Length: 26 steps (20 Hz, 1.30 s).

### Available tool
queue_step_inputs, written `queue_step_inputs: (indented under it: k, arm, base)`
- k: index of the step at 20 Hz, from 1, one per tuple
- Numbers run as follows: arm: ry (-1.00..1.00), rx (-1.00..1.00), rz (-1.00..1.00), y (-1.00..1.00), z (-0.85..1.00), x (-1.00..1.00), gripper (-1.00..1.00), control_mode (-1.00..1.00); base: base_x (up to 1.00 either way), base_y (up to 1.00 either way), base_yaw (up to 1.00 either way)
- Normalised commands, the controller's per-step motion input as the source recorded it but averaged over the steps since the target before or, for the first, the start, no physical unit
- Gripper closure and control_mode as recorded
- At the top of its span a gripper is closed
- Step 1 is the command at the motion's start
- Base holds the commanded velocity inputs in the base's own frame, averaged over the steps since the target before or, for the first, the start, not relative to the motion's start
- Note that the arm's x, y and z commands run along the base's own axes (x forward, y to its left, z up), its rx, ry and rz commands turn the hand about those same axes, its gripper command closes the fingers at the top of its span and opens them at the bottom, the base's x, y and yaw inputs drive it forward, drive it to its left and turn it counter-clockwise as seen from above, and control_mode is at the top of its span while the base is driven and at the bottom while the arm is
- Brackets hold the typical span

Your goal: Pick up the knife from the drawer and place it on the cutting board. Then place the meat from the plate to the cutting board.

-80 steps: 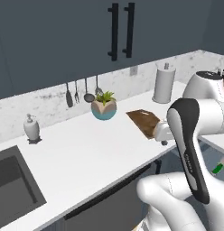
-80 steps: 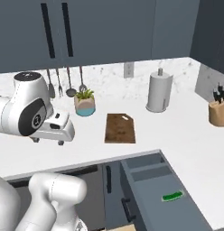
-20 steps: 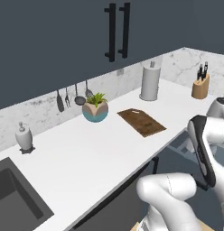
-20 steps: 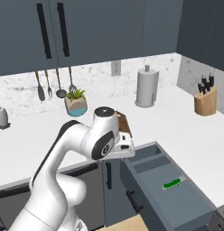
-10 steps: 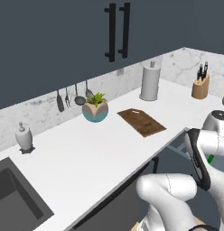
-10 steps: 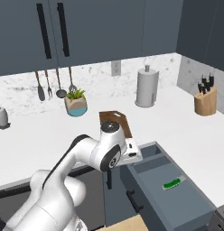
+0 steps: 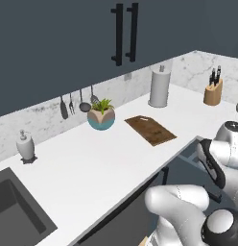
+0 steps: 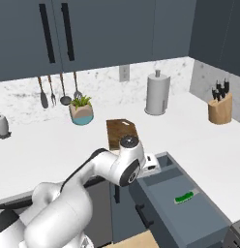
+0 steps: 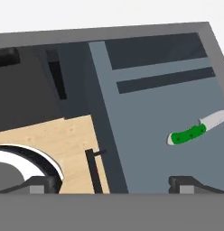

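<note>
**Gripper wide above the open drawer, knife inside**

Drawer (image 8: 189,213) stands pulled out from the cabinet front below the counter (image 8: 54,145). Its black bar handle (image 9: 93,171) shows in the hand view against the drawer front, with pale wood floor beyond it.

Knife (image 8: 185,197) lies flat on the drawer floor, green handle toward the drawer front, silver blade pointing away toward the right side. In the hand view the knife (image 9: 195,131) sits right of centre, tilted, blade reaching the picture's right edge. Nothing touches it.

Gripper (image 9: 111,182): 2 dark fingertips (image 9: 41,184) at the bottom of the hand view, spread wide, nothing between them. The right tip is near the knife handle but apart from it. In the right base view the hand (image 8: 150,163) hangs at the drawer's back left corner, close under the counter edge, well apart from the knife.

Cutting board (image 7: 150,129) lies on the counter, bare, dark brown, just right of the plant pot (image 7: 101,116); also seen behind the arm's wrist.

Paper towel roll (image 8: 157,93) stands upright against the backsplash, right of the board. Knife block (image 8: 220,107) sits at the counter's far right. Utensils (image 8: 58,92) hang on the wall left of the pot. Soap dispenser (image 7: 26,145) stands near the sink (image 7: 15,216).
</note>
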Motion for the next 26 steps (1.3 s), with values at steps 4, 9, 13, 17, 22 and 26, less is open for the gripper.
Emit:
queue_step_inputs:
  k: [4,9,13,17,22,26]
  arm:
    - [0.0,0.0,0.05,-0.2,-0.39,0.28,-1.0,-1.0]
    - [0.0,0.0,0.02,-0.01,-0.22,0.11,-1.0,-1.0]
    - [0.0,0.04,0.0,0.0,-0.25,0.17,-1.0,-1.0]
    - [0.0,0.05,0.0,0.0,-0.23,0.24,-1.0,-1.0]
    - [0.05,0.05,0.0,0.02,-0.13,0.4,-1.0,-1.0]
    - [0.15,0.08,0.0,0.0,-0.03,0.33,-1.0,-1.0]
  base:
    - [0.0,0.0,0.0]
    - [0.0,0.0,0.0]
    - [0.0,0.0,0.0]
    - [0.0,0.0,0.0]
    - [0.0,0.0,0.0]
    - [0.0,0.0,0.0]
